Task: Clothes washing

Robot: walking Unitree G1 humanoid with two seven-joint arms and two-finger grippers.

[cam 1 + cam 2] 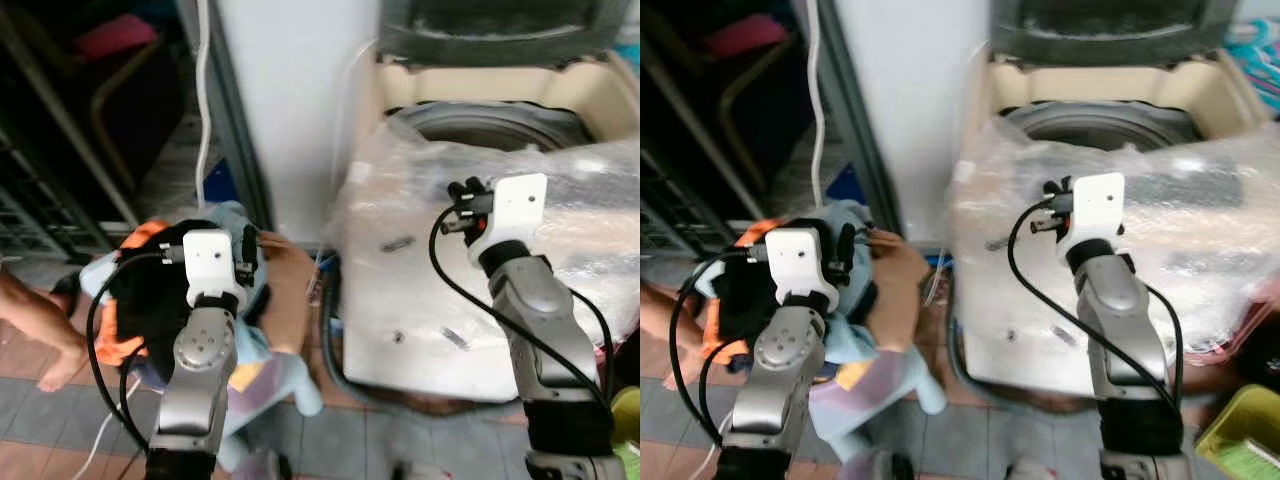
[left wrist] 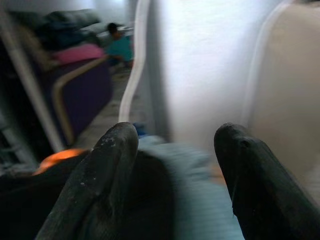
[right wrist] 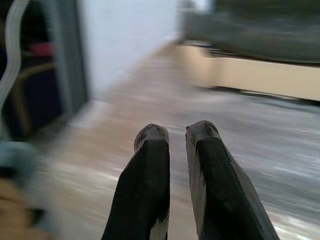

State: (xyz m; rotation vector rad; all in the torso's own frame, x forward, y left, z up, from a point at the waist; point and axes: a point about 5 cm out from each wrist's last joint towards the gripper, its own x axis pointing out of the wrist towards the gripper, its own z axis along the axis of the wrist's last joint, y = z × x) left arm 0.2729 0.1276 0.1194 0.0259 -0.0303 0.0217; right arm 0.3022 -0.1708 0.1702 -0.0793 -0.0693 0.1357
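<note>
A pile of clothes [image 1: 150, 290] in black, orange and light blue lies on a small stool to the left of the washing machine, and a brown cloth [image 1: 292, 290] is draped on its right side. My left gripper [image 2: 175, 145] hovers just over the pile, open, with nothing between its fingers. The top-loading beige washing machine [image 1: 400, 300] is wrapped in clear plastic; its lid is up and the drum opening [image 1: 490, 125] shows. Above the machine's plastic-covered front top, my right gripper [image 3: 177, 135] is shut and holds nothing.
A white wall panel [image 1: 290, 100] and a white hose [image 1: 205, 100] stand between the pile and the machine. Dark racks [image 1: 60, 150] are at the left. A person's bare limb [image 1: 40, 330] rests on the tiled floor there. A yellow-green basket [image 1: 1240, 440] sits at the lower right.
</note>
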